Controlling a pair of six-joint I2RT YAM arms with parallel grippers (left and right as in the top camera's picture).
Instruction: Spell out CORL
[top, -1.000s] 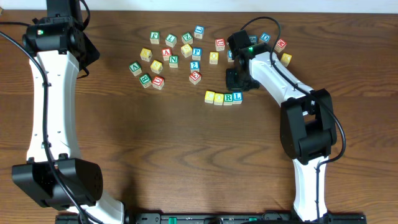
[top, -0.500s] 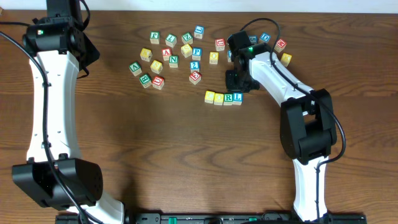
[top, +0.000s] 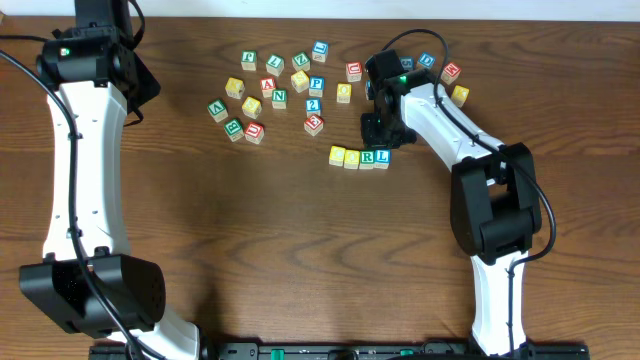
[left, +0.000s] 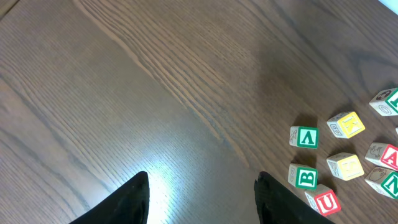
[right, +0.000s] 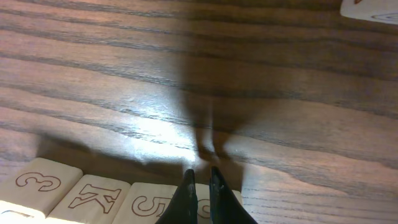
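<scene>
Cubes for CORL (top: 360, 156) lie in a touching row at mid-surface (top: 280, 230), on the near side of the loose cubes (top: 280, 90). Right hand (right: 200, 179), pinched shut and empty, hangs just behind the row's right end. Lifting it straight up should avoid nudging the L cube (top: 382, 155). Left hand (left: 200, 185), partly open and empty, hangs far left.

right end effector (right: 201, 180) eased shut the last sliver, fingers now together
</scene>
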